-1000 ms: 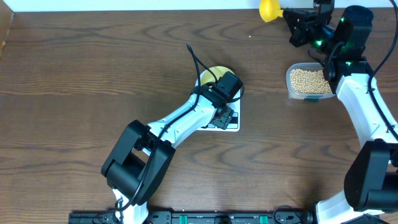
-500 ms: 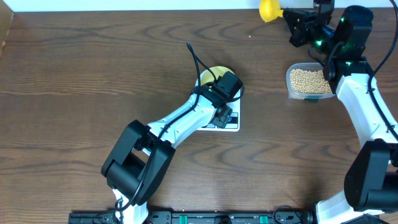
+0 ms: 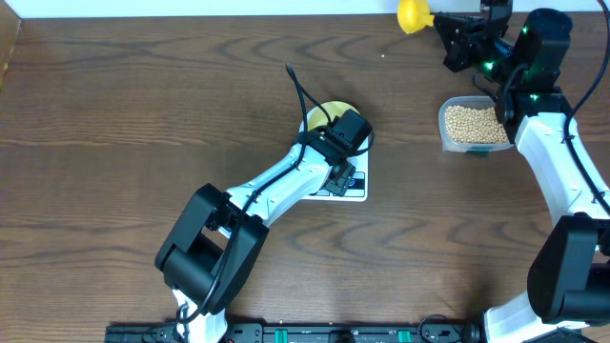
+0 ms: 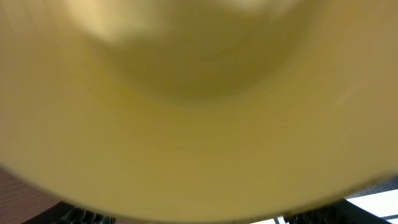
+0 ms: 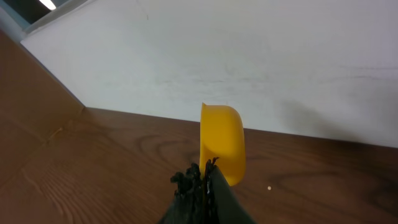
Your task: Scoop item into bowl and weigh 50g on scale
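The dark wooden table (image 3: pixel 143 143) fills the overhead view, with a pale wall along its far edge. The left arm (image 3: pixel 276 186) reaches from the near edge diagonally to the middle of the table, and its wrist covers most of the scale (image 3: pixel 356 194). The right arm (image 3: pixel 562 171) rises along the right side toward the far right corner. Of the white scale only a near strip and a far corner show past the wrist. The clear plastic tub (image 3: pixel 444 129) stands well to the right of the scale, near the right arm's wrist. The pale yellow bowl (image 3: pixel 329 111) sits on the far part of the scale, half hidden under the left gripper (image 3: pixel 335 124). In the left wrist view the bowl (image 4: pixel 199 112) is a close yellow blur that fills nearly the whole frame (only dark scraps of finger show at the bottom edge), and those fingers are open, not clamped on the rim. The right gripper (image 5: pixel 200 182) is closed tight on the handle of the bright yellow scoop (image 5: pixel 222 146), which it holds on its side above the table's far edge, beyond the tub and apart from it. The beans (image 3: pixel 474 122) lie in the tub in a tan layer.
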Robot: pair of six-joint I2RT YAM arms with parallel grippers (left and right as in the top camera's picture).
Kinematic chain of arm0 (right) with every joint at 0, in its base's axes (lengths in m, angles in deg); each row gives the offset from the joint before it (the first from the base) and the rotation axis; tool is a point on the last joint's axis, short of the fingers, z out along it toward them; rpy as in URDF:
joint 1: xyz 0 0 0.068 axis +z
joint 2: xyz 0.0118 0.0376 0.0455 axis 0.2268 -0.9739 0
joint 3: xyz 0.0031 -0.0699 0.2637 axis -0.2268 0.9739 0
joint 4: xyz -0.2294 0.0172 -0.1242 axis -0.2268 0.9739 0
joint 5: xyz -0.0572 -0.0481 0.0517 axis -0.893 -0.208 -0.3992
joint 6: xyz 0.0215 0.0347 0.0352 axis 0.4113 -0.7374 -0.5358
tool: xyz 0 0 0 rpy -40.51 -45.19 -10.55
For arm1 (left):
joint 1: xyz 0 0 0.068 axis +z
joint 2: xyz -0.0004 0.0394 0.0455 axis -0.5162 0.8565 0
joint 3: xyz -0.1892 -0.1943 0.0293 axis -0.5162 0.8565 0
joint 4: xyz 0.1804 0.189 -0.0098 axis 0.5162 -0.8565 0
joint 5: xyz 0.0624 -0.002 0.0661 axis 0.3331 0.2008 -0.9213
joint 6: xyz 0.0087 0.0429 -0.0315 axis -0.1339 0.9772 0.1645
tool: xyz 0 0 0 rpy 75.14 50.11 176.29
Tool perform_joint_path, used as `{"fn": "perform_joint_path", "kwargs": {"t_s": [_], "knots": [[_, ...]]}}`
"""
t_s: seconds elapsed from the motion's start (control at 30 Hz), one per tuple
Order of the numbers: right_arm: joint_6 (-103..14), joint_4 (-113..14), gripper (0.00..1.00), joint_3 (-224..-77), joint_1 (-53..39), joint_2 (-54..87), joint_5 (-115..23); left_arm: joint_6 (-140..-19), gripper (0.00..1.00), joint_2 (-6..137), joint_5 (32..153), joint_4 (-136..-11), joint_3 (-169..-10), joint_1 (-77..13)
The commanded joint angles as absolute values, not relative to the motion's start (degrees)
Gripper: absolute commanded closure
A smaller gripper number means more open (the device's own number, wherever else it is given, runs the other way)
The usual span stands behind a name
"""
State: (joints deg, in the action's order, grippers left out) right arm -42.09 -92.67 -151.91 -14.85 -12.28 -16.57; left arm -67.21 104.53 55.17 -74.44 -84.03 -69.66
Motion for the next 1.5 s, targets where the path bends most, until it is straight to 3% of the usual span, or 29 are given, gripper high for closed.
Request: {"fn": "perform_joint_path", "kwargs": {"t_s": [0.0,1.47], "knots": [[-41.5,-92.7,0.99,-152.9,-14.5,-12.5,-16.6,-67.4,0.18,105.2,54.0,-74.6,-83.5,-69.7],[-41.5,-92.6,0.99,-152.9,-14.5,-12.5,-16.6,-67.4,0.18,105.2,55.5,-74.1,-82.9,-70.6]]}}
